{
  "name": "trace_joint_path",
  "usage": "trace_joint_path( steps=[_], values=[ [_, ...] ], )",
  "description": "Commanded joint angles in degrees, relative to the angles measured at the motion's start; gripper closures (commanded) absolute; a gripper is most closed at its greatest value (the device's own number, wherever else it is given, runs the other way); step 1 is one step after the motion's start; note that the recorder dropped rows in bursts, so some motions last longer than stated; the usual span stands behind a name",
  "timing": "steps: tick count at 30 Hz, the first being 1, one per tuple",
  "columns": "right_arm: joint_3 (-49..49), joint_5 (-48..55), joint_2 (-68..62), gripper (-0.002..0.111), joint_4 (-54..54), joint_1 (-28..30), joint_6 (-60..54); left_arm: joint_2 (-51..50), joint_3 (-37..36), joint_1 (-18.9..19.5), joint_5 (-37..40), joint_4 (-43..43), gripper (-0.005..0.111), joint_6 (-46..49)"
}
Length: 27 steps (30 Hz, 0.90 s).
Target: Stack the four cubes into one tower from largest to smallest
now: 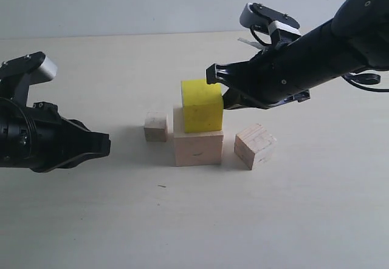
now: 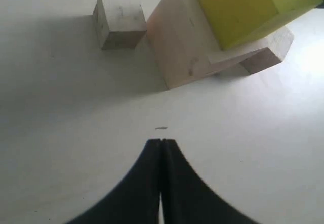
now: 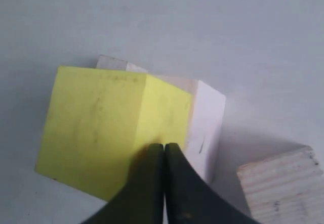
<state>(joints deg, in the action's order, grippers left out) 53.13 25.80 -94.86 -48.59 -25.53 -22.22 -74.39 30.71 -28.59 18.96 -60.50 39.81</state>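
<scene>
Four cubes mid-tabletop (image 1: 182,220): one bright yellow cube (image 1: 202,106), skewed atop the large pale-wood cube (image 1: 198,149); the medium cube (image 1: 255,146) and small cube (image 1: 155,127) flank it. Left pincer (image 1: 107,143) and right pincer (image 1: 210,73) are closed, empty.

Black right arm (image 1: 316,56), silver wrist housing (image 1: 258,14), looped cable (image 1: 363,78)

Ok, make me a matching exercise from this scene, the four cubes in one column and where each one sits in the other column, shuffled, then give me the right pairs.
Column one
1 yellow cube
2 largest pale wood cube
3 smallest pale wood cube
4 medium pale wood cube

Column two
A on the table, left of the other three in the exterior view
B resting on top of another cube
C on the table, right of the other three in the exterior view
D carrying another cube on its top

Pairs: 1-B, 2-D, 3-A, 4-C
</scene>
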Motion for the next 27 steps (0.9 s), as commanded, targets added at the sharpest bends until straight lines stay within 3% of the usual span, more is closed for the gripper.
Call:
trace_joint_path(
  steps=[1,27],
  values=[
    [-0.2,0.9,0.0,0.108,-0.8,0.2,-1.4,0.5,-0.1,0.0,-0.7,-0.1,0.107,0.3],
    [-0.2,-4.1,0.0,0.108,-0.8,0.2,-1.9,0.5,-0.1,0.0,-1.1,-0.1,0.107,0.4]
  ],
)
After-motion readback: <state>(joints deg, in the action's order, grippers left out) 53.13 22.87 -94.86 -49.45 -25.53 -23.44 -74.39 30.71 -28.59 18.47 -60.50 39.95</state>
